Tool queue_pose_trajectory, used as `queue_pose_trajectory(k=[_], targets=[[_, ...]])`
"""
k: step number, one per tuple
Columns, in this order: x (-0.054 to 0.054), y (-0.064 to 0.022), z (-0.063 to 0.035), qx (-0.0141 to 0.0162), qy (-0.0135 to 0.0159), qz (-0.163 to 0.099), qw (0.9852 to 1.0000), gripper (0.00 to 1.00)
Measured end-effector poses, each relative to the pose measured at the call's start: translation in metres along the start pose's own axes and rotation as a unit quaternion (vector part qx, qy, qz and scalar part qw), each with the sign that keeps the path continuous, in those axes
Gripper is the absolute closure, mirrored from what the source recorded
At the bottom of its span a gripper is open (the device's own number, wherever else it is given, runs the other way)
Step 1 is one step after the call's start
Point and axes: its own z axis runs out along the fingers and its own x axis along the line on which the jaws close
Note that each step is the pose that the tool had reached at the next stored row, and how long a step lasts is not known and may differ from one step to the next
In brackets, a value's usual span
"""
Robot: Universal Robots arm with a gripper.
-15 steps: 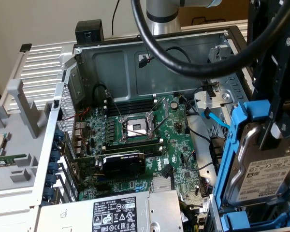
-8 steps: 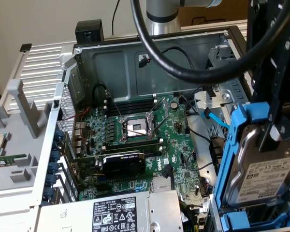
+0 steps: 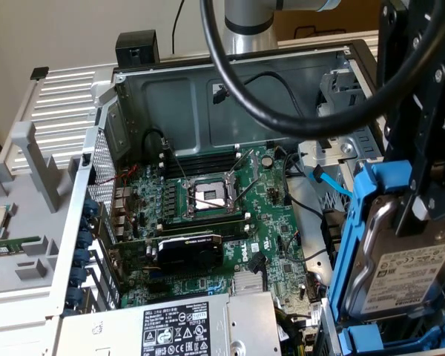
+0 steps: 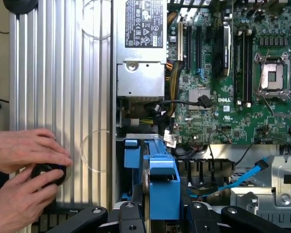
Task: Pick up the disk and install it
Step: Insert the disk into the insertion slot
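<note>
Black robot gripper (image 4: pixel 161 216) holds the flat silver-metal disk (image 3: pixel 404 282), white-labelled, clipped in a bright blue plastic frame.
Its fingers (image 4: pixel 130 213) are clamped on the frame's sides. The disk stands on edge at the exterior view's right, at the drive bays of the open grey computer case (image 3: pixel 170 96). It is probably dense, rigid and shock-sensitive, so the frame edges look the safest hold.
</note>
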Motion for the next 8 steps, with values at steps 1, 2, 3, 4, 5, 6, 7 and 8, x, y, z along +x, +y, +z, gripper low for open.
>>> queue_pose_trajectory(k=[1,2,3,4,5,6,7,8], targets=[[0.0,0.0,0.0004,-0.0001,0.0,0.0,1.0,0.63],[0.0,-0.0001,0.0007,-0.0001,0.0,0.0,1.0,0.63],[0.0,-0.0001,0.001,-0.0002,0.0,0.0,1.0,0.63],[0.0,-0.0001,0.0014,-0.0002,0.0,0.0,1.0,0.63],[0.0,-0.0001,0.0018,-0.0003,0.0,0.0,1.0,0.63],[0.0,-0.0001,0.0022,-0.0003,0.0,0.0,1.0,0.63],[0.0,0.0,0.0026,-0.0004,0.0,0.0,1.0,0.63],[0.0,-0.0001,0.003,-0.0004,0.0,0.0,1.0,0.63]])
